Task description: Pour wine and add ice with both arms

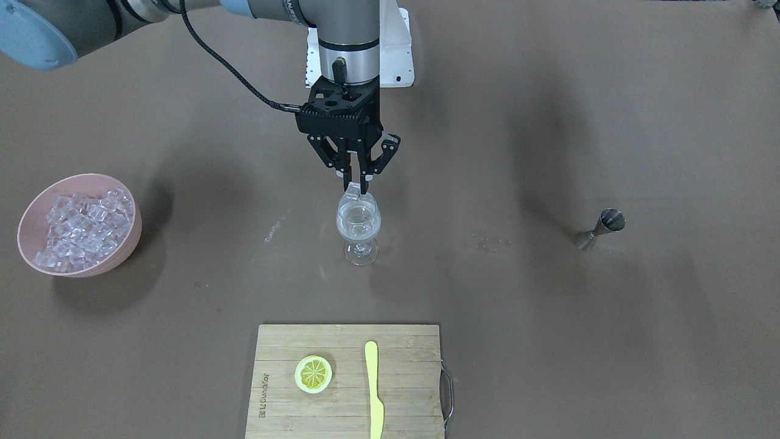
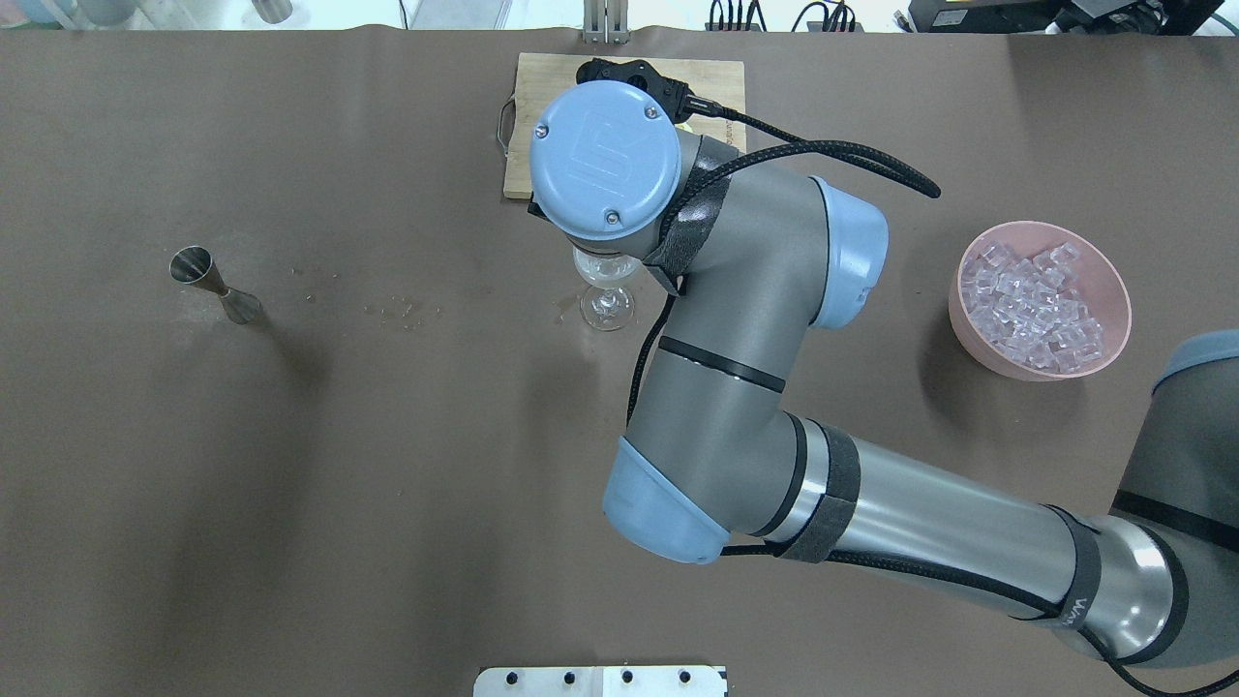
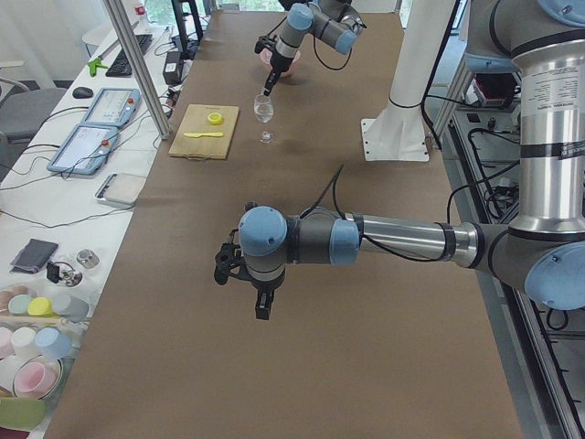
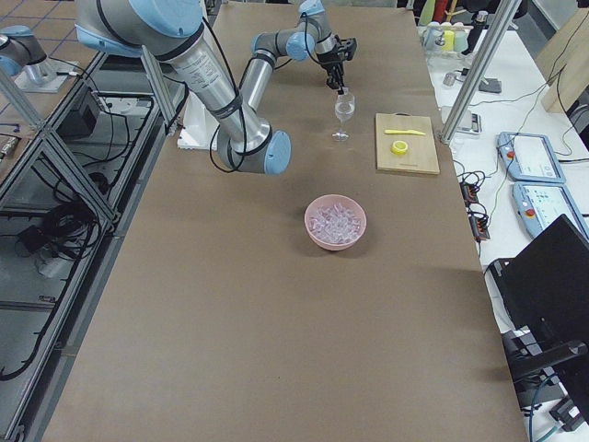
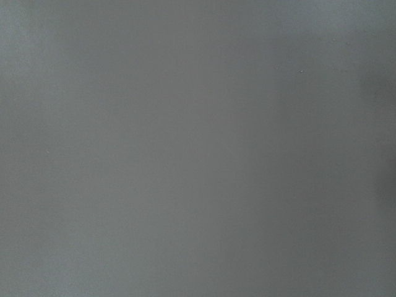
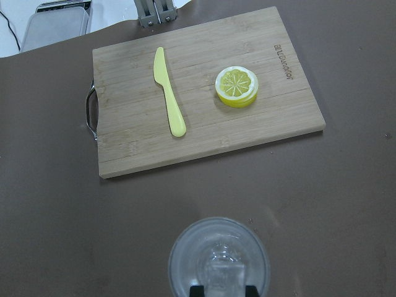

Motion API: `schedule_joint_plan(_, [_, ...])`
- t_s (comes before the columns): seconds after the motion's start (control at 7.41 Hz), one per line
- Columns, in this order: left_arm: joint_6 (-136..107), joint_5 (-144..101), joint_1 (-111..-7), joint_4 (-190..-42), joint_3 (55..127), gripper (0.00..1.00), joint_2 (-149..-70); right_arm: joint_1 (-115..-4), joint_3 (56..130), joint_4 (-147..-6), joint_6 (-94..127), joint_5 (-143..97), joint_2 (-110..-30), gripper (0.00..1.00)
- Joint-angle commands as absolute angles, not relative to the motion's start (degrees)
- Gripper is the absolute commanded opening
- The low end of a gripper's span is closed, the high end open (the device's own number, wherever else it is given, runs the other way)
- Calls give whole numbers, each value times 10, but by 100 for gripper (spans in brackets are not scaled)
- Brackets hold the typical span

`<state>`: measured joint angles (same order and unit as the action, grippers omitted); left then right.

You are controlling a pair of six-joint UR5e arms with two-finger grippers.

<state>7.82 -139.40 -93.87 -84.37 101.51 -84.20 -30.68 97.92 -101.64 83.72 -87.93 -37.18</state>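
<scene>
A brown sheet covers the table (image 1: 548, 122). From the front, the right gripper (image 1: 356, 183) is clenched on one ice cube (image 1: 352, 196) just above the wine glass (image 1: 369, 214), which holds a little wine (image 1: 357, 231). The cutting board (image 1: 408, 366) at the table's edge far from the robot bears a word beginning "Joy"; the rest is unclear. From overhead, the ice (image 2: 1038, 308) fills a pink bowl (image 2: 1105, 269). From the left end, the left gripper (image 3: 262, 309) hangs above the table; open or closed, I cannot tell.
</scene>
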Motion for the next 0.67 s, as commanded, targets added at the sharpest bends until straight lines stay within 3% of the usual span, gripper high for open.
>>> schedule_joint_plan(0.0, [78,-1394,-939,-844,1015,98,-843,-307,976,-1018,834,-881,-370,0])
schedule_joint_plan(0.13, [78,-1394,-939,-844,1015,98,-843,-307,975,-1018,834,-881,-370,0])
schedule_joint_plan(0.27, [78,-1394,-939,-844,1015,98,-843,-308,975,-1016,835,-881,-370,17])
schedule_joint_plan(0.4, [78,-1395,-939,-844,1016,98,-843,-308,975,-1016,835,-881,-370,67])
schedule_joint_plan(0.54, [78,-1394,-939,-844,1016,98,-843,-308,975,-1016,835,-881,-371,99])
